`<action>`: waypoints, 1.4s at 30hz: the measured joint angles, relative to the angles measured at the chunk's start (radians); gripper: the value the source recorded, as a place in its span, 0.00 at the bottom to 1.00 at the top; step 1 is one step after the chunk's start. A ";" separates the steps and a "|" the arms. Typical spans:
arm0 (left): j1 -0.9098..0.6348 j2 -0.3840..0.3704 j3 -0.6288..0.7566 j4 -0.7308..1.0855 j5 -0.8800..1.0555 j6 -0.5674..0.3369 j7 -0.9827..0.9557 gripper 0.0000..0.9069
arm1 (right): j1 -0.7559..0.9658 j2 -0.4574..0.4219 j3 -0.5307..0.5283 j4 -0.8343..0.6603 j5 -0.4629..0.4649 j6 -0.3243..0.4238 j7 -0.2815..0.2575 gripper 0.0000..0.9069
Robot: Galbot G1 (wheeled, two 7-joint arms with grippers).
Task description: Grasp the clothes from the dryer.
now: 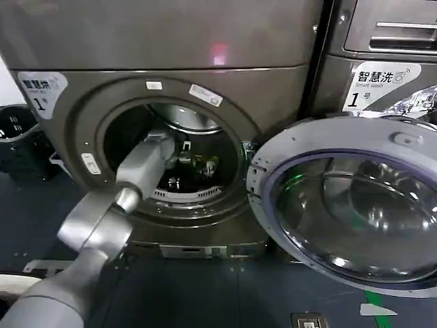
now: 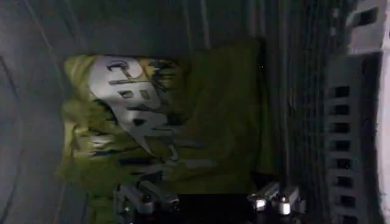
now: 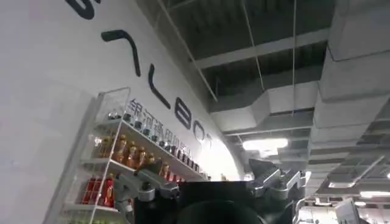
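The dryer (image 1: 273, 92) stands with its round glass door (image 1: 355, 205) swung open to the right. Inside the drum lie the clothes (image 1: 205, 165), a small yellow-green piece. My left arm reaches through the porthole, and its gripper (image 1: 183, 149) is inside the drum just left of the clothes. In the left wrist view the clothes (image 2: 201, 134) lie flat with a white print, and the left gripper (image 2: 210, 204) is open, its fingertips (image 2: 146, 201) spread at the near edge of the fabric without closing on it. The right gripper (image 3: 210, 182) is open and empty, pointing up at the ceiling.
A neighbouring grey machine (image 1: 382, 41) with a drawer handle stands at the right. A black basket (image 1: 17, 130) sits on the floor at the left. The open door blocks the space to the right of the porthole. A shelf of bottles (image 3: 116, 164) appears in the right wrist view.
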 measured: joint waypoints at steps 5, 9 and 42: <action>-0.006 -0.017 0.020 0.047 0.001 0.017 0.000 0.28 | -0.001 0.004 0.003 -0.002 -0.001 0.003 -0.005 1.00; -0.006 -0.024 0.024 0.062 -0.019 0.027 -0.007 0.10 | -0.001 0.009 0.001 0.000 -0.001 0.006 -0.006 1.00; 0.315 0.083 -0.386 -0.440 -0.646 0.087 -0.629 0.00 | 0.044 0.019 -0.063 0.024 -0.029 0.029 -0.004 1.00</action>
